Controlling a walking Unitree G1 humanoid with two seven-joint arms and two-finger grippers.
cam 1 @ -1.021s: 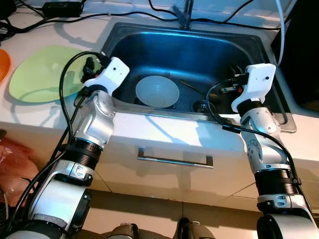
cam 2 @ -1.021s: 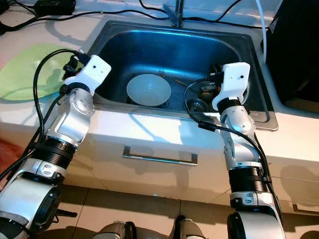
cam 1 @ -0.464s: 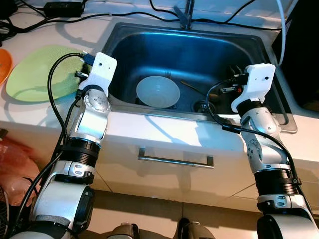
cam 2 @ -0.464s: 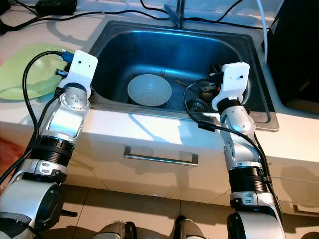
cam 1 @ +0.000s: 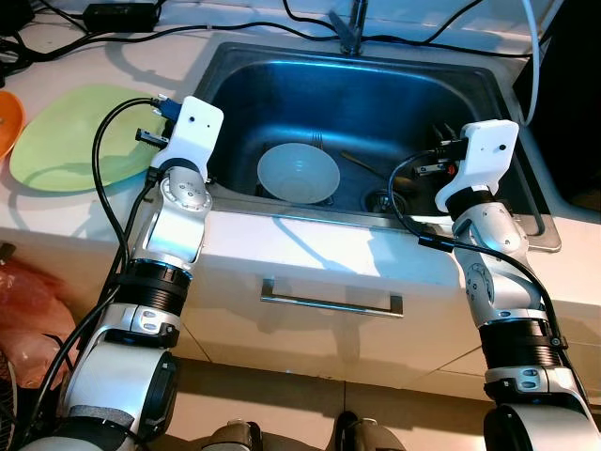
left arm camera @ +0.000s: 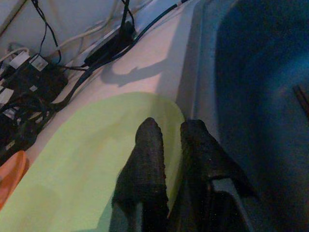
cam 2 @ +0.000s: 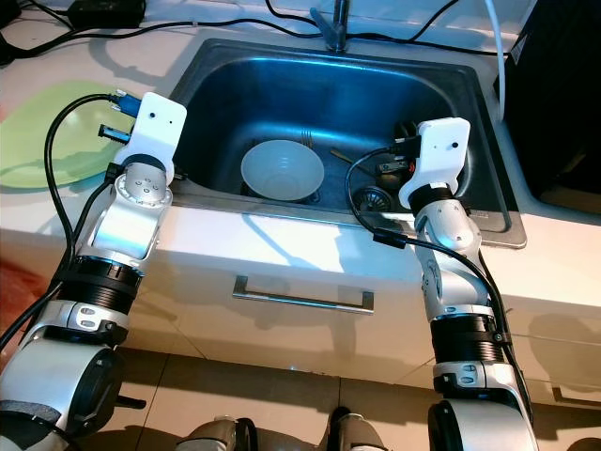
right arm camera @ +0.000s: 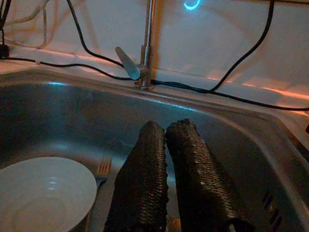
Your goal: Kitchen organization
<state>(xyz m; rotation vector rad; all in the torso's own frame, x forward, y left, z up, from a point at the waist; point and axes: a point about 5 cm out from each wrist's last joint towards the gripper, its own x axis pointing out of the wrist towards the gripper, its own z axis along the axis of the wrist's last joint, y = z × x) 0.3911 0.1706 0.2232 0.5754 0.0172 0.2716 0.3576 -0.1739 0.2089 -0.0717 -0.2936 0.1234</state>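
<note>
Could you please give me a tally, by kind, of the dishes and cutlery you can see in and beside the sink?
Bowls: 1, a white bowl in the sink.
Plates: 2, a green plate and an orange plate on the counter.
Forks: 1, a fork beside the bowl.
Spoon-like utensils: 1, by the drain.
Total: at least 5

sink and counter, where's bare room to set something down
Free: the sink floor behind the white bowl, toward the faucet. Also the counter strip between the green plate and the cables behind it. Crowded: the drain corner with utensils near the right gripper, and the back counter with cables.
</note>
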